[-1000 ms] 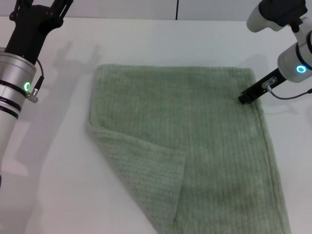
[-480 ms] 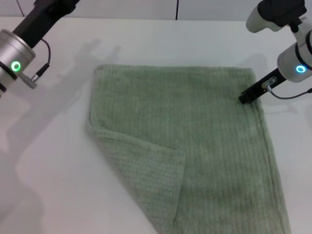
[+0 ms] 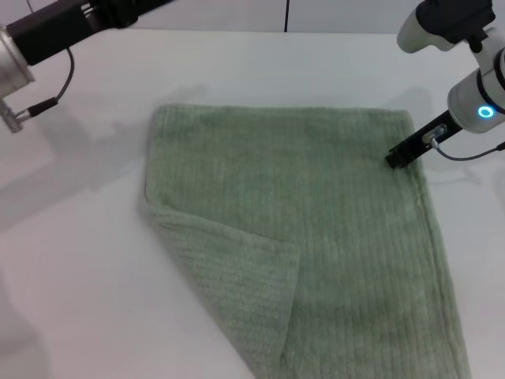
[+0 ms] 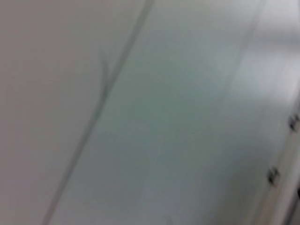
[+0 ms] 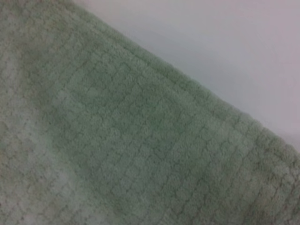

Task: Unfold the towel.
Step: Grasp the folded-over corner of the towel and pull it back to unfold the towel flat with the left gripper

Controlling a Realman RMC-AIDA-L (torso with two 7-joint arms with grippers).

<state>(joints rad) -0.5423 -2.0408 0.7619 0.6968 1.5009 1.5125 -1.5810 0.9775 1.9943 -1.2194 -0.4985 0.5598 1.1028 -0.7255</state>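
The sage-green towel [image 3: 331, 221] lies spread on the white table [image 3: 71, 268]. Its near left corner [image 3: 237, 292] is folded over onto the cloth as a triangular flap. My right gripper [image 3: 397, 158] is a black tip resting at the towel's right edge, near its far right corner. The right wrist view shows the ribbed towel [image 5: 117, 140] close up, with its hemmed edge against the table [image 5: 225, 47]. My left arm [image 3: 55, 31] reaches across the far left corner of the head view, well clear of the towel, and its gripper is out of frame.
The towel runs off the near edge of the head view. The table's far edge meets a wall with a dark vertical seam [image 3: 286, 14]. The left wrist view shows only a blurred pale surface with a dark line [image 4: 101, 93].
My left arm has swung up and toward the right, and its gripper has left the head view. The right arm and the towel have not moved.
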